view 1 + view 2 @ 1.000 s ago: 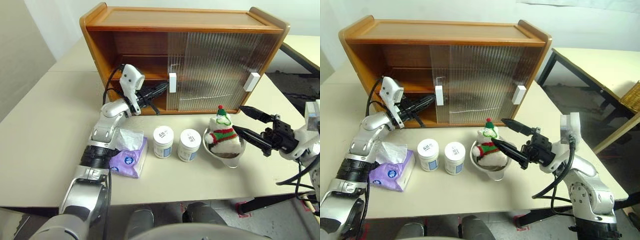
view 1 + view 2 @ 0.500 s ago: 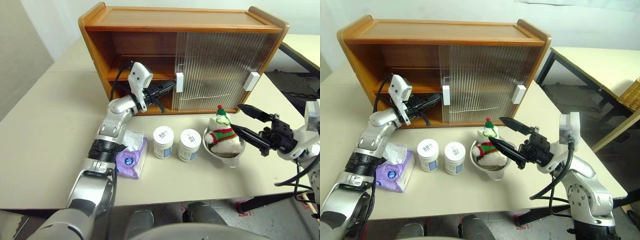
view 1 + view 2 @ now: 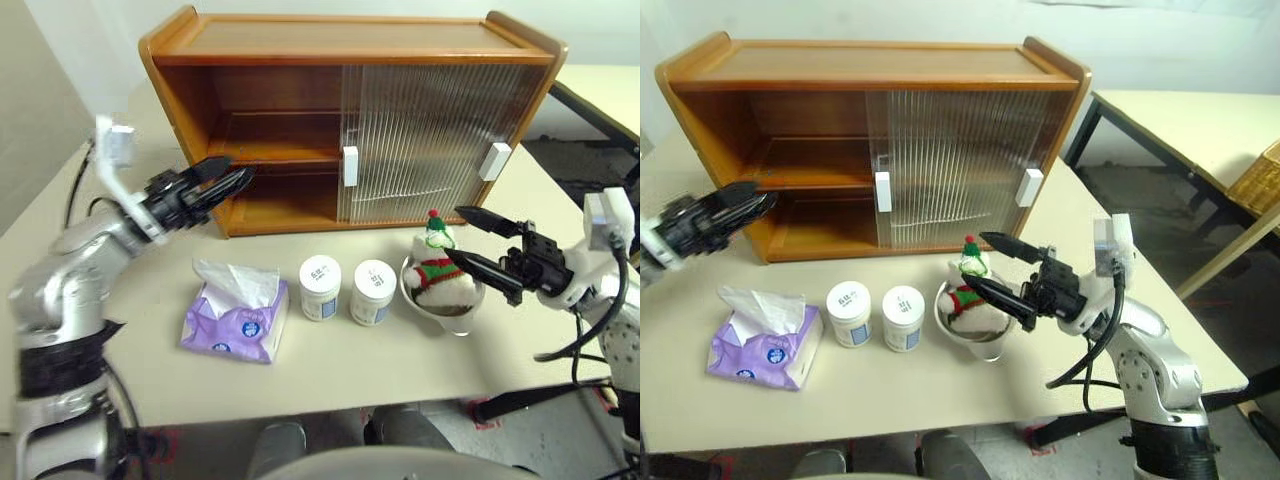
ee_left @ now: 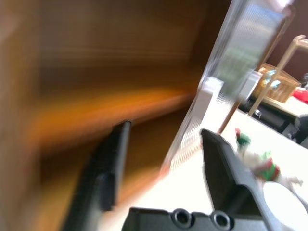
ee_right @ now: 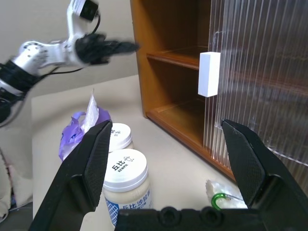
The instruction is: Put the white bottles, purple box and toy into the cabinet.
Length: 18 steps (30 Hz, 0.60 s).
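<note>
Between my two end effectors, on the desk [image 3: 90, 300], all four things wait outside the cabinet [image 3: 350, 110]. The toy [image 3: 437, 268] sits in a white bowl [image 3: 445, 308] just beside the fingertips of my right end effector [image 3: 472, 240], whose jaws stand wide and empty, one finger above the toy's level and one alongside it. The two white bottles [image 3: 346, 290] stand side by side, the nearer one just beyond the bowl from that end effector. The purple box [image 3: 235, 320] lies further on, below and in front of my left end effector [image 3: 228, 178], which hovers near the cabinet's open left end with its fingers apart and nothing between them.

My judgement of the risks: if my right end effector closes low on the toy, it may catch the bowl's rim and drag or tip the bowl into the nearest bottle. The plush is soft, so a shallow pinch could slip off. Only the cabinet's left half is open; carrying the toy there means crossing over the bottles, and a low path could knock them down. My left end effector, so near the cabinet's side panel, could strike the wood if it swings carelessly.
</note>
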Each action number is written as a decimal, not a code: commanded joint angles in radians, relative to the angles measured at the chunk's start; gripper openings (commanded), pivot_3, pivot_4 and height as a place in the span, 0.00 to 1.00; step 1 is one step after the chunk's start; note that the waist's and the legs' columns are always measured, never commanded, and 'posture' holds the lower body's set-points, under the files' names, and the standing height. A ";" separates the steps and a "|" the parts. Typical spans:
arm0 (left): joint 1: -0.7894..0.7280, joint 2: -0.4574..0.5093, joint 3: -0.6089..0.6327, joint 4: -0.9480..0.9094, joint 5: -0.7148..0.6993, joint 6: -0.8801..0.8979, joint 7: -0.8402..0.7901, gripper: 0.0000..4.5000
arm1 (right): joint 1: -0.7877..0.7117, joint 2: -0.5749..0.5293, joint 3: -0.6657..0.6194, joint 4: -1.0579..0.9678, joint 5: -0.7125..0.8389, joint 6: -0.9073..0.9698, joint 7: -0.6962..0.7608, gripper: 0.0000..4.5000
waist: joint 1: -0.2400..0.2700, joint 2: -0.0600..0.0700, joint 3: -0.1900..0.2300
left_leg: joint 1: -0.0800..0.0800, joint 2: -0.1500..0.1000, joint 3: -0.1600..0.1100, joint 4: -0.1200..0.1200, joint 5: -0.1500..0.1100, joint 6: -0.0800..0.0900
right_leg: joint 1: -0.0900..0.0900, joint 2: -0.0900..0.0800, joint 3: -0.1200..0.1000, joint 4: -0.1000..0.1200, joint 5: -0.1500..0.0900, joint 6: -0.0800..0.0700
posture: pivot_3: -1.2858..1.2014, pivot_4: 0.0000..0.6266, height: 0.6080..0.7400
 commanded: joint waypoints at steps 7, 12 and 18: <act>0.365 0.152 0.217 0.011 -0.108 0.200 -0.148 1.00 | -0.025 -0.012 0.011 0.042 -0.023 0.008 0.039 1.00 | 0.032 -0.004 -0.006 | 0.001 0.005 -0.002 -0.009 0.001 -0.004 | -0.012 0.000 -0.003 0.001 -0.002 -0.011 | 0.48 0.00 1.00; 0.492 0.186 0.185 -0.004 -0.076 0.212 -0.203 1.00 | -0.026 -0.017 0.005 0.048 -0.025 0.009 0.048 1.00 | 0.036 0.001 -0.013 | 0.001 0.008 -0.001 -0.012 0.002 -0.009 | -0.015 0.001 -0.006 0.003 -0.001 -0.017 | 0.48 0.01 1.00; 0.420 0.133 0.062 0.041 -0.026 0.218 -0.098 1.00 | -0.025 -0.024 0.002 0.052 -0.030 0.006 0.055 1.00 | 0.040 0.003 -0.014 | 0.002 0.008 0.000 -0.012 0.002 -0.013 | -0.017 0.001 -0.005 0.009 -0.001 -0.018 | 0.47 0.00 1.00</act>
